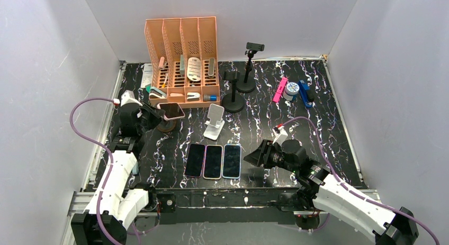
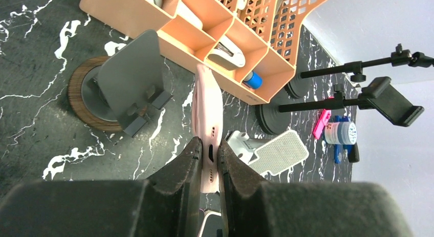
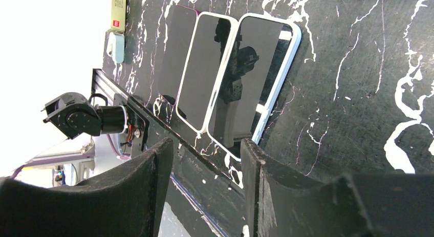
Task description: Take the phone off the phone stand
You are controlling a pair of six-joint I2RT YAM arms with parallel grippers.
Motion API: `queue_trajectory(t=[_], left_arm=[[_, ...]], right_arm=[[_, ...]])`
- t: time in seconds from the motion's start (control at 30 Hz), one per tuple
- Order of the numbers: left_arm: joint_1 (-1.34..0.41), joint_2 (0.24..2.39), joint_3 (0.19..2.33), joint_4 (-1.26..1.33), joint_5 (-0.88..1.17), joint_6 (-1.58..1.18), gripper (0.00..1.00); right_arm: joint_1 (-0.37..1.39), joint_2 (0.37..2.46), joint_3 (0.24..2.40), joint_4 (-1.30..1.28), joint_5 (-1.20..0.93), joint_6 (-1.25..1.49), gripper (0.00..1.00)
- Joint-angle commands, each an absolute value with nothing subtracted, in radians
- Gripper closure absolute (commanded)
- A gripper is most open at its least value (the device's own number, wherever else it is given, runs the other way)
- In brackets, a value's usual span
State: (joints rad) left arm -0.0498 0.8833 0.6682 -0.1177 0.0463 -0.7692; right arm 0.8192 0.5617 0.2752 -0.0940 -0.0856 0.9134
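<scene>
My left gripper is shut on the bottom edge of a pink phone. In the top view the pink phone is held lifted over the stand with a round wooden base. In the left wrist view that grey stand is bare, left of the phone and apart from it. My right gripper is open and empty, low over the table's front edge near three phones lying flat. In the top view it sits right of them.
An orange file organizer stands at the back left. A white folding phone stand sits mid-table. Two black tripod stands stand behind it. A pink item, a round tub and a blue item lie back right. Three phones lie at the front.
</scene>
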Motion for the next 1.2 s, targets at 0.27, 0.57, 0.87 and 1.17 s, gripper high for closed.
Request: queue_trajectory(t=[0.27,0.57,0.87,1.17], left_arm=[[-0.073,0.863,0.759,-0.118,0.046,-0.765,1.0],[-0.077,0.855,0.715,-0.1,0.068,-0.778,1.0],[-0.087,0.855,0.704,-0.077,0.133,-0.853,1.0],[-0.092,0.846,0.642,-0.005,0.232,-0.978,1.0]], right_arm=[[0.822,0.547,0.29,-0.035,-0.096,0.916,0.41],[0.822,0.537,0.282,-0.032,-0.098,0.92,0.41],[0.822,0.577,0.288,0.027,-0.129,0.93,0.42],[0.822,0.576,0.285,0.052,-0.145,0.945,0.41]])
